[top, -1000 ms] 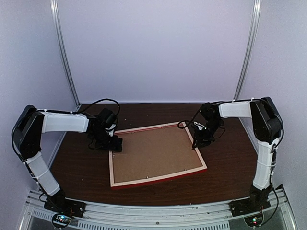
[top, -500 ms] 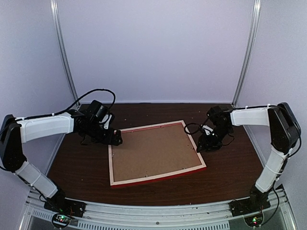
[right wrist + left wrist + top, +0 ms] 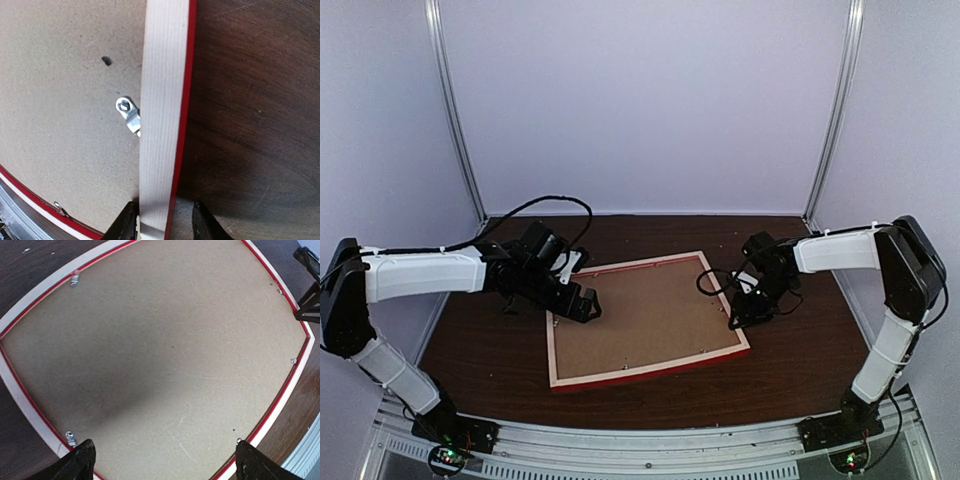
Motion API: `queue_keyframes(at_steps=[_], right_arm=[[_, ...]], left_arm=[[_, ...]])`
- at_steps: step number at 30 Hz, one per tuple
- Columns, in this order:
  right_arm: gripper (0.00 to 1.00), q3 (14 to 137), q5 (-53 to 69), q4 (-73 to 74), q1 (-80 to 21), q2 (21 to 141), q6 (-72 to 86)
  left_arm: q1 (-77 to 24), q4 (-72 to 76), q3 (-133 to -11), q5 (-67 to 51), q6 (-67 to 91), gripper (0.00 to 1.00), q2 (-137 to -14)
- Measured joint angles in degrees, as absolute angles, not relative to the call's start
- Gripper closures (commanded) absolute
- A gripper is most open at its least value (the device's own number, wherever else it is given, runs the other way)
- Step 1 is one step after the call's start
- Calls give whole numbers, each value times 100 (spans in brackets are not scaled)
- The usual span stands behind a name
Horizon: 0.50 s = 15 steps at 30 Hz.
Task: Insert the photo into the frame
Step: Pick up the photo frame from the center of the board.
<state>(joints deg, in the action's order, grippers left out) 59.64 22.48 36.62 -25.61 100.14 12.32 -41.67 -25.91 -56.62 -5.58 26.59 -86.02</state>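
Right wrist view had my right claw (image 3: 162, 222) apart, straddling one side of the frame (image 3: 162, 100), which lay face-down on the bench (image 3: 250, 100). My left claw (image 3: 162, 460) hung wide apart over the backing board (image 3: 150, 350). I couldn't see the photo anywhere. My guess for doing this well: nudge the metal tab (image 3: 127, 112) squarely and don't shove the frame.

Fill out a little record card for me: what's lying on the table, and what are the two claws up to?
Frame: lies face down on the table, pale back up, red showing at the edges
Backing board: brown, fills the frame's opening
Metal tab: on the right rail, turned over the board
Photo: not in sight
Left gripper: open wide, over the board's left side
Right gripper: one finger on each side of the frame's right rail; whether it grips cannot be told
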Motion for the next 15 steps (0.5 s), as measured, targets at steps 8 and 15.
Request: queue_keyframes(at_steps=[8,15], right_arm=[[79,6152,1793,3699,-2853,10134,1284],[94,6254,1542,3791,-2928,10138,1557]], left_arm=[[-4764,-1925,-5669,-644,2189,4,-9089],[-5878,-1588,-5894,-189,1275,4,-9636]])
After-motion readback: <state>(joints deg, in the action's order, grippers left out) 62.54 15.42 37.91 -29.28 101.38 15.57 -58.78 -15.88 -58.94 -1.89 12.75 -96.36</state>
